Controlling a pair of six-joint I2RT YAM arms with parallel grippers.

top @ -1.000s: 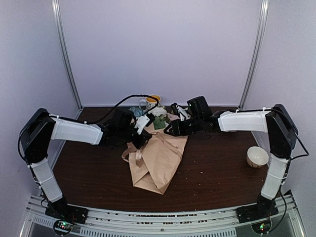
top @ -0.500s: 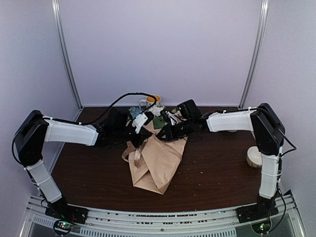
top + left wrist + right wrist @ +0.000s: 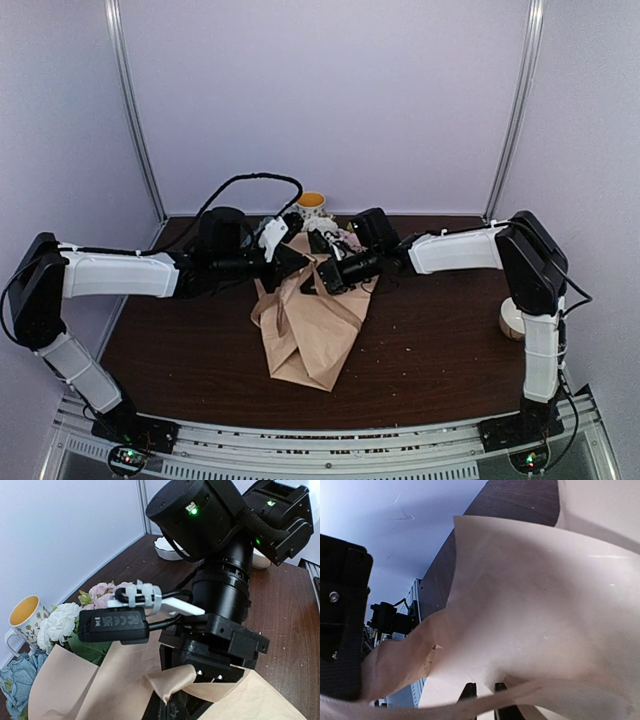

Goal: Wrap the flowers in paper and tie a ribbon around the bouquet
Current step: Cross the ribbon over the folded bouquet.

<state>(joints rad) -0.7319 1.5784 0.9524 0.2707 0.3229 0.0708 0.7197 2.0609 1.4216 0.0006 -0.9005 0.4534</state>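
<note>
On the left, the left arm has swung outward at the shoulder and stretched further along the desk (image 3: pixel 430 350), so the left gripper (image 3: pixel 292 258) now sits at the top left edge of the peach-tan paper (image 3: pixel 310 335). Its jaws are closed, though we cannot see whether a fold of paper is caught between them. In the middle, the paper lies as a loose cone pointing toward us. Its upper edge stands higher and more bunched than a second ago, with the flowers (image 3: pixel 62 622) at its open far end, next to the yellow mug (image 3: pixel 312 203). From the right, the right arm has reached well across the bouquet, and the right gripper (image 3: pixel 318 283) has come from the flower end down onto the paper's upper flap, close to the left one. Its jaws have been narrowing. In its own wrist view a strip of ribbon runs across the fingertips (image 3: pixel 468 690), and we cannot tell whether they have clamped it. The bowl (image 3: pixel 510 322) sits untouched on the far right. We judge the ribbon is being tied around the wrap, and a tan loop of it is visible over the paper.
</note>
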